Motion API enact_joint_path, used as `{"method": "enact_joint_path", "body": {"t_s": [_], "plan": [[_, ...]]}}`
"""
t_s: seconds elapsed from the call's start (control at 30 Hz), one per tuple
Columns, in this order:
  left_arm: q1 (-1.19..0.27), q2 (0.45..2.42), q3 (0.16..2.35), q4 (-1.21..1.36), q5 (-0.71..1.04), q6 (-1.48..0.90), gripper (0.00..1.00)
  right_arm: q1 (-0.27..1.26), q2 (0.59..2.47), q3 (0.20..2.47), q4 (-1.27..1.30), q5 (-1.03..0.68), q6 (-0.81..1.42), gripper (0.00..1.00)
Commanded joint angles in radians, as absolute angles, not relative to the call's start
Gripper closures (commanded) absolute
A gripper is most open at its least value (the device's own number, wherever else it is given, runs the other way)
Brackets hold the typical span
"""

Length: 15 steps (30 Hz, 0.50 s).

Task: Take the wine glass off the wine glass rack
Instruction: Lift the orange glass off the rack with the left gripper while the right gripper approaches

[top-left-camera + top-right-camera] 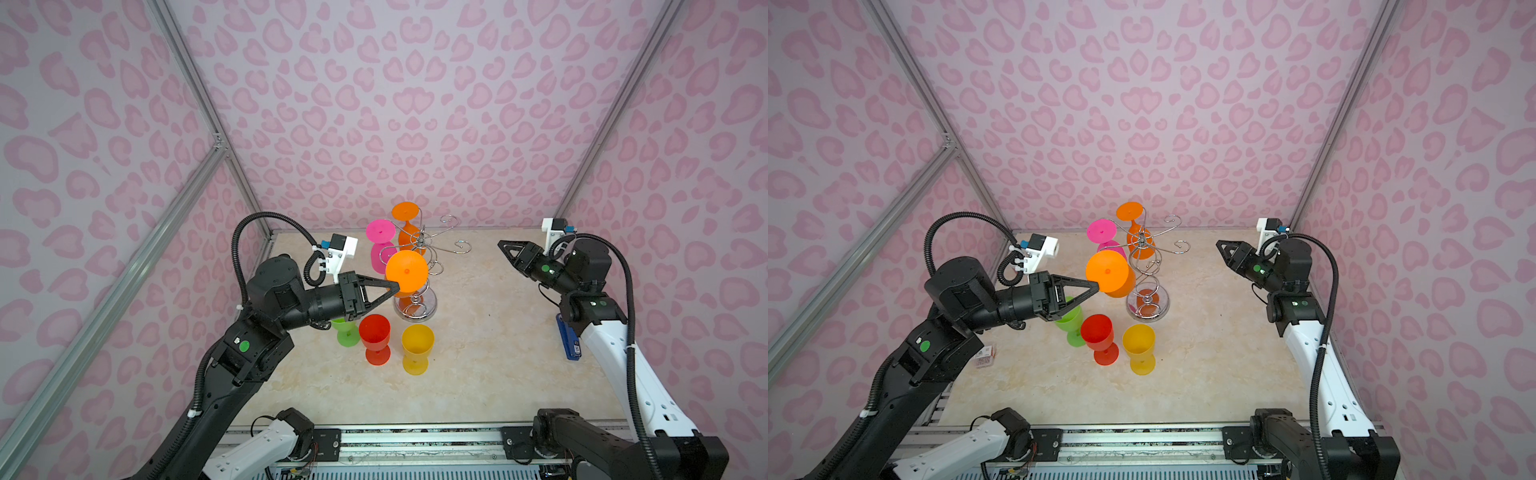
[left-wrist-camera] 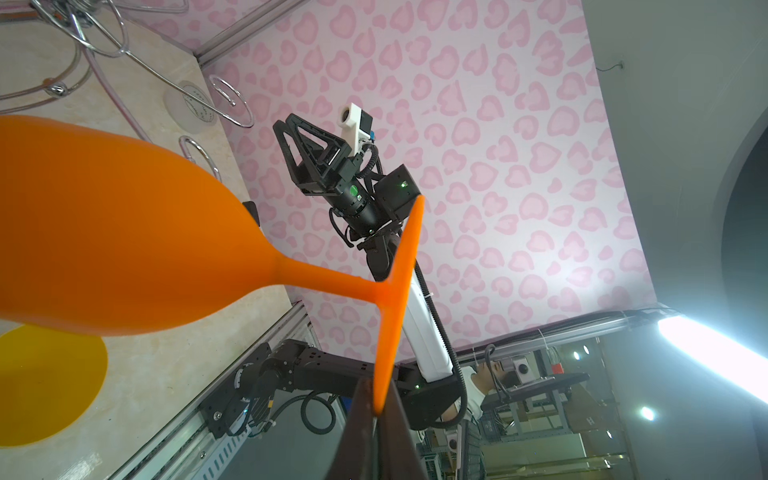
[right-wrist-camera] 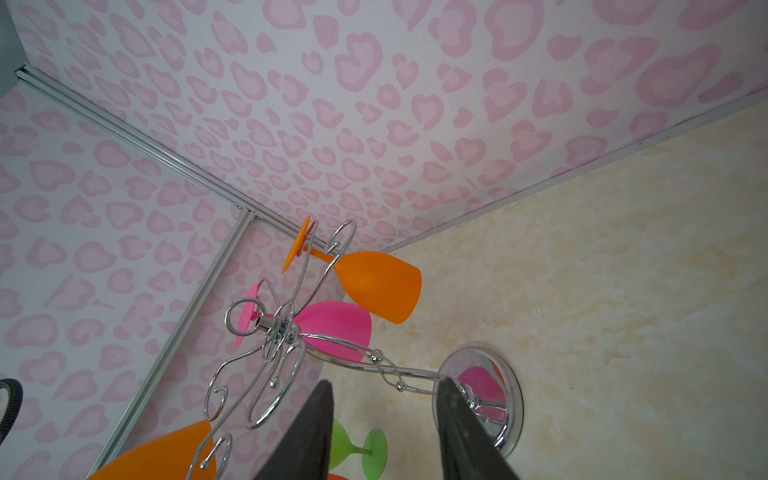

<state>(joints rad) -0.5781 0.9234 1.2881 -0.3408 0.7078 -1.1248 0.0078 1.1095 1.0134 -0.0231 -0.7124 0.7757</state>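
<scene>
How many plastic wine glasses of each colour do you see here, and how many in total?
Orange plastic wine glasses: 2, the far orange glass and the near orange glass
Pink plastic wine glass: 1
Green plastic wine glass: 1
Red plastic wine glass: 1
Yellow plastic wine glass: 1
Total: 6

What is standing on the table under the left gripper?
A green wine glass stands upright below the left gripper. Its foot and part of its bowl show in both top views; the gripper covers the rest of the bowl.
</scene>
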Motion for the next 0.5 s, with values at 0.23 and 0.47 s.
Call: {"method": "enact_joint_path", "body": {"t_s": [0.23, 0.47], "plan": [[-0.578, 1.018, 1.442, -0.154, 0.750, -1.111, 0.98, 0.041, 1.135, 0.975, 0.322, -0.795, 0.934, 0.58], [-0.578, 1.109, 1.471, 0.044, 0.788, -1.172, 0.98, 0.071, 1.197, 0.971, 0.623, -0.837, 1.086, 0.56]]}}
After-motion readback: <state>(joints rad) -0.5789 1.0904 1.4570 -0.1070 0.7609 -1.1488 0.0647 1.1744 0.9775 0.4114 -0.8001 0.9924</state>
